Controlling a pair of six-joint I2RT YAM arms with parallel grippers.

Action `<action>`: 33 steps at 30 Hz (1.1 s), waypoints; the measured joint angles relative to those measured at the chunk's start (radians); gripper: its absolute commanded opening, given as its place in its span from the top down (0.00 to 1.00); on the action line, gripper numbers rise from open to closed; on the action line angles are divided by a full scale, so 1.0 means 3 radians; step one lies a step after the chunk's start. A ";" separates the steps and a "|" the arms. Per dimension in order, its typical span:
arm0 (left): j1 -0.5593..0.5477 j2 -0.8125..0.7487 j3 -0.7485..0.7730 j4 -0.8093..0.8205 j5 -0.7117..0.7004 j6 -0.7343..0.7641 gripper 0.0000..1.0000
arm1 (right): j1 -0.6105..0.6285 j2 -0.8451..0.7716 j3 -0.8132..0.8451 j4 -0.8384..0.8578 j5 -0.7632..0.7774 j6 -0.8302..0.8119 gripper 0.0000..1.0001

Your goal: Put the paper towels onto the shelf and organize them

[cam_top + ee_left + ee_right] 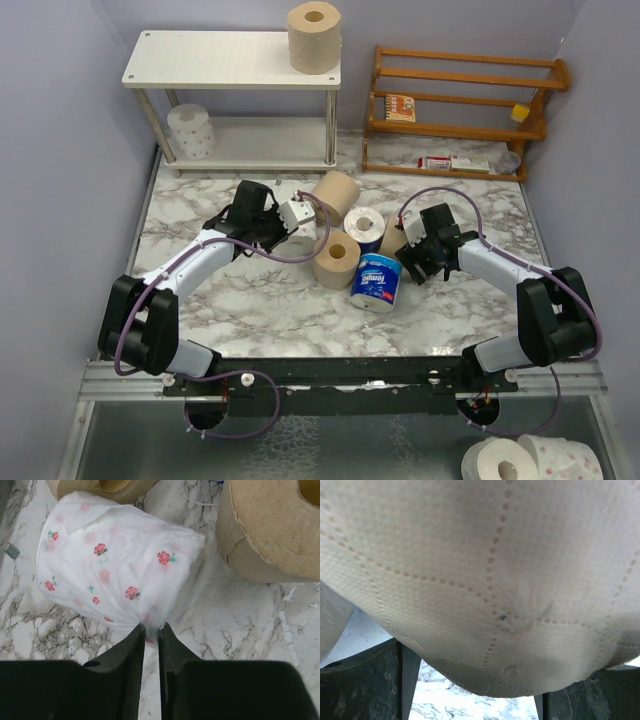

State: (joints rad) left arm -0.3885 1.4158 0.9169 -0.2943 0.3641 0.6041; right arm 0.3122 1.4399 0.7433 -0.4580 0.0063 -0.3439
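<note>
- Where the left gripper (151, 629) meets the floral white roll (115, 570), its two fingers are pressed almost together, pinching a fold of the roll's thin wrapper; the roll lies on the marble table (250, 310) just ahead of the fingertips.
- The right gripper (475, 680) has its fingers spread wide on either side of a tan roll (485, 570). They do not grip it, and their tips are partly hidden by the roll's bulge.
- Between the two grippers stand an upright tan roll (337, 258) and an upright blue-wrapped roll (364, 225). A lying blue-wrapped roll (377, 282) rests nearer the arm bases.
- Just beyond the left gripper's roll, a lying tan roll (335, 190) rests on its side.
- Farther beyond the left gripper stands the white shelf (230, 60), with a shelved tan roll (315, 37) at the right end of its top board and a dotted white roll (190, 130) at the left of its lower board.
- Beyond the right gripper stands a wooden rack (460, 130).
</note>
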 measured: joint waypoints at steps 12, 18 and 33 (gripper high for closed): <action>-0.0120 0.0080 -0.0006 0.0085 -0.0076 -0.0092 0.41 | 0.0000 0.0000 0.0000 0.0004 0.0000 0.0000 0.25; -0.0333 0.0130 -0.0114 0.0181 -0.0294 -0.0089 0.62 | 0.0000 0.0000 0.0000 0.0006 0.0000 0.0000 0.25; -0.0417 0.0390 -0.0141 0.0230 -0.0511 -0.0259 0.50 | 0.0000 0.0001 0.0000 0.0008 0.0001 0.0000 0.25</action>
State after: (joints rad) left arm -0.5137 1.5330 0.8745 -0.2253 0.2108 0.5262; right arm 0.3122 1.4403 0.7433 -0.4557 0.0067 -0.3439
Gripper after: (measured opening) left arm 0.166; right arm 0.751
